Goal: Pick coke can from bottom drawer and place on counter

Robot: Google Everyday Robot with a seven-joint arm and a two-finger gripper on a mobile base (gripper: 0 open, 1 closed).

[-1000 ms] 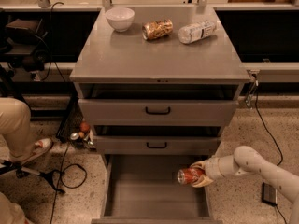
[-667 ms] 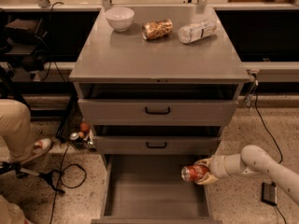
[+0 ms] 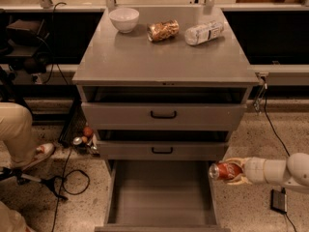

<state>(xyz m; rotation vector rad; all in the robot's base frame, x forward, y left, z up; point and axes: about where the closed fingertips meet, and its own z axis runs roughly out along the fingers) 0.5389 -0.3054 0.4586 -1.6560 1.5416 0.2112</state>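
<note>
Hand: the hand [image 3: 236, 171] reaches in from the right at bottom-drawer height and is clamped around the can.
Can: the can [image 3: 223, 171] lies sideways in that grip, silver end facing left, over the right wall of the drawer.
Drawer: the bottom drawer [image 3: 161, 192] is pulled out towards the near side, its grey floor showing.
In the way: two upper drawers, the top one [image 3: 163, 115] and the middle one [image 3: 161, 150], stand partly open above and left of the can, and the table [image 3: 164, 57] overhangs them.
Table, far side: bowl [image 3: 124, 19] left, drink can [image 3: 162, 30] middle, bottle [image 3: 203, 33] right, lying down.
Floor: a person's leg [image 3: 17, 132] at left, a black box [image 3: 279, 200] near right.
</note>
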